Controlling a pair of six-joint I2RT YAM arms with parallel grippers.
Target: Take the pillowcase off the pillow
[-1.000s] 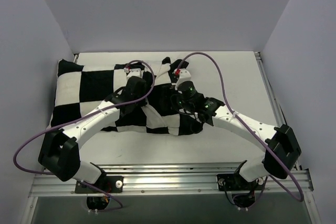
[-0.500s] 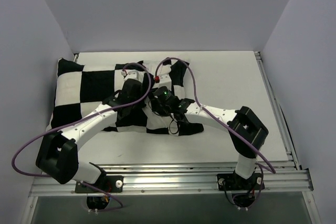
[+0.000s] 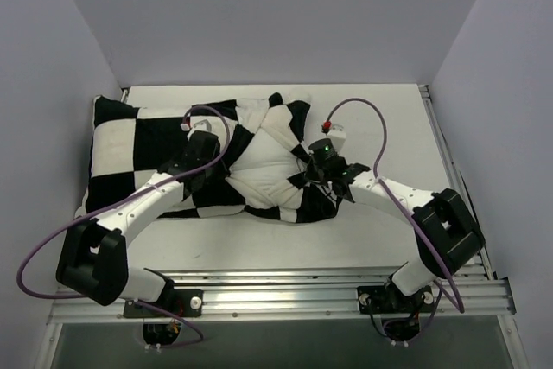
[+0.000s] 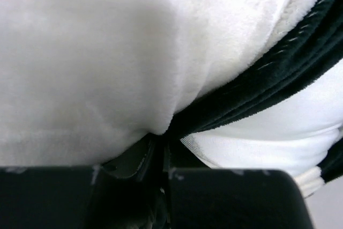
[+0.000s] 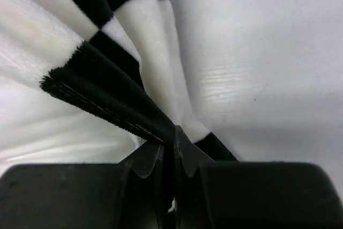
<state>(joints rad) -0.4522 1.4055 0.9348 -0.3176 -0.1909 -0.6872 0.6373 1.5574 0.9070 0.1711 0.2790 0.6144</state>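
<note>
Black-and-white pillowcase (image 3: pixel 138 140) lies from the desk's (image 3: pixel 389 118) left edge to its middle. My left claw (image 4: pixel 161 135) is clenched on its fold, my right claw (image 5: pixel 172 135) clamps its dark hem, and the white pillow (image 3: pixel 263 166) bulges between them.

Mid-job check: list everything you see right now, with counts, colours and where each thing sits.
pillowcase: one, black-and-white checks, left and middle of the table, around most of the pillow
pillow: one, plain white, bulging from the cover's open end at centre
table: one, white, under everything
cables: two, purple, one looping from each arm
left gripper: one, black, shut on the pillowcase
right gripper: one, black, shut on the pillowcase edge
</note>
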